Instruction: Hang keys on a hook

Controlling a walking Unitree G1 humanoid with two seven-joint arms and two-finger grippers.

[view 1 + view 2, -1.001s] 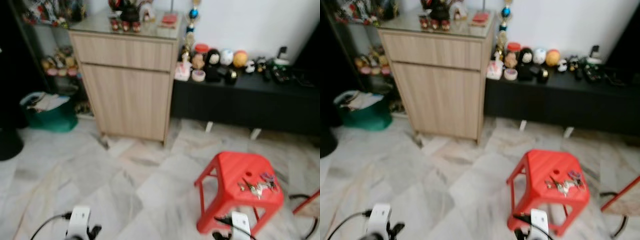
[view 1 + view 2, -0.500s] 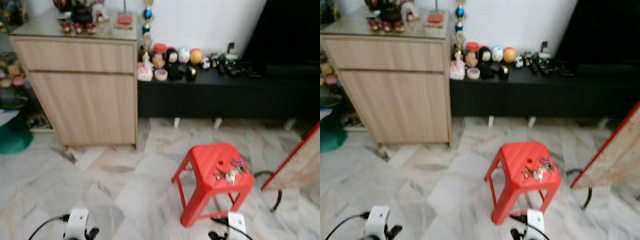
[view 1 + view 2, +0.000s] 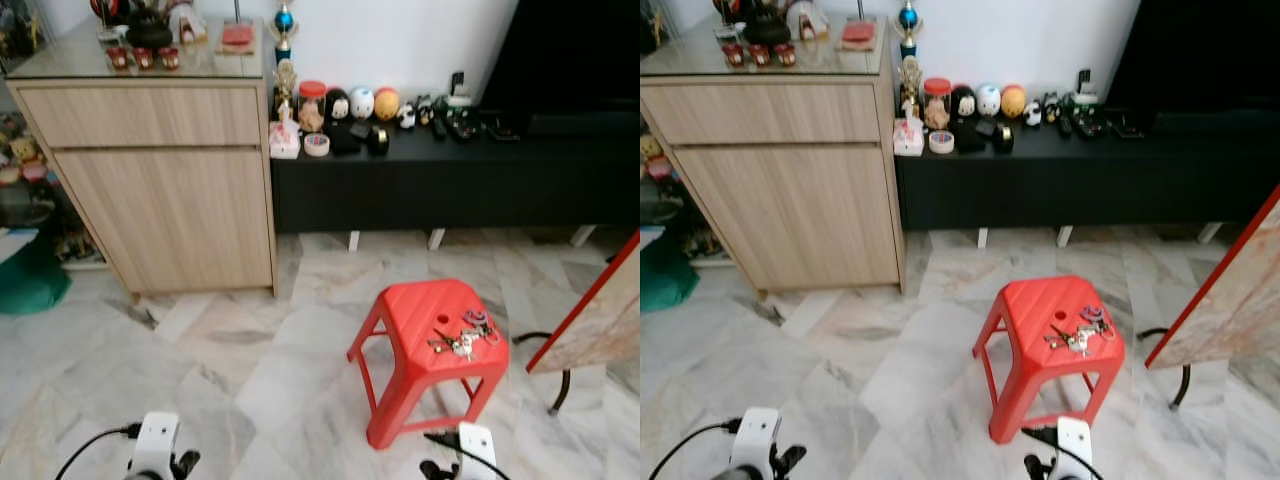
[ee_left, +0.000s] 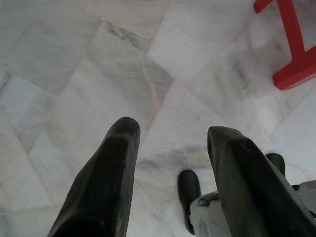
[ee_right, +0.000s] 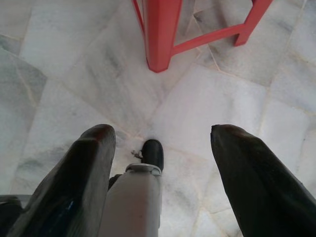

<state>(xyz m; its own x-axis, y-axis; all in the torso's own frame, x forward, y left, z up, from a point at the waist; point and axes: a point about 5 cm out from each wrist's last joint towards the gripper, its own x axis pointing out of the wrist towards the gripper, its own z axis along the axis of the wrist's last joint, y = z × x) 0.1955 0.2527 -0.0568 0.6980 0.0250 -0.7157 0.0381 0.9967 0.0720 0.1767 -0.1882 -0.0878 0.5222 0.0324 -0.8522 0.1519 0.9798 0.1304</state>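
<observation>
— How are the claws held?
— The left gripper [image 4: 170, 143] and right gripper [image 5: 160, 148] are spread wide, nothing grasped, above the marble floor [image 3: 250, 350].
— And the keys [image 3: 462, 338]?
— They are laid on the red stool [image 3: 410, 310].

Keys [image 3: 1077, 335] on red stool [image 3: 1035, 305] — marble floor [image 3: 870, 360].
</observation>
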